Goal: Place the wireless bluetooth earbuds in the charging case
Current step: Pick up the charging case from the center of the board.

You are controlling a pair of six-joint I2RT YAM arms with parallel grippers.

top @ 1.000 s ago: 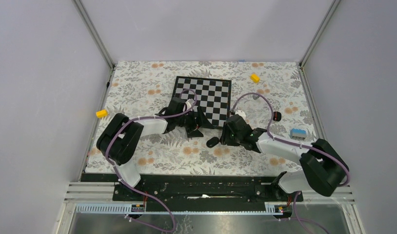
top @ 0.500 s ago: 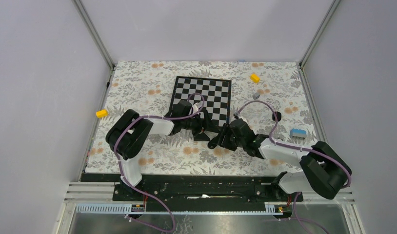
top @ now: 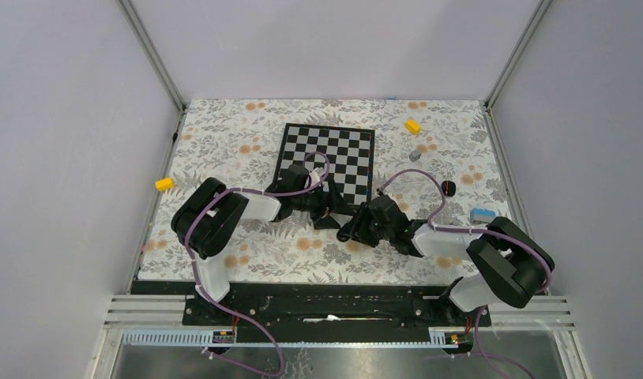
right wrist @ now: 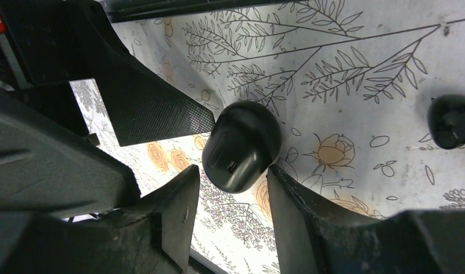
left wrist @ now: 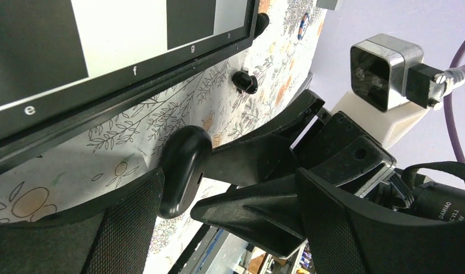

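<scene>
Case (right wrist: 241, 142) lies flat on the tabletop (right wrist: 361, 57), just off the board's (left wrist: 104, 45) near edge, lid shut, wedged between both claws. One bud (right wrist: 452, 120) sits loose on the tabletop, near but apart from the case.

Right claw (right wrist: 233, 171): half spread, fingers either side of the case's near end. I can't tell whether it's actually pinching or just bracketing. Left claw (left wrist: 229, 174): spread wide, holding nothing, one finger tip right up against the case's side.

Risks as I read them:
- Case is glossy and rounded. Right claw only has the tapered end, so a squeeze there could squirt it forward out of the fingers.
- Claws are nearly interleaved. Any closing or sideways move risks finger-on-finger contact, or the left finger shoving the case out of line.
- Lid's shut, so no bud goes in until it's opened. Prying with this shallow hold could flip or spin the case.
- A skidding case or a sweeping finger could knock the bud away.

Orientation: long axis runs roughly in line with the right claw's fingers. The end with the small port mark faces the right claw; the rounder end points toward the board.
</scene>
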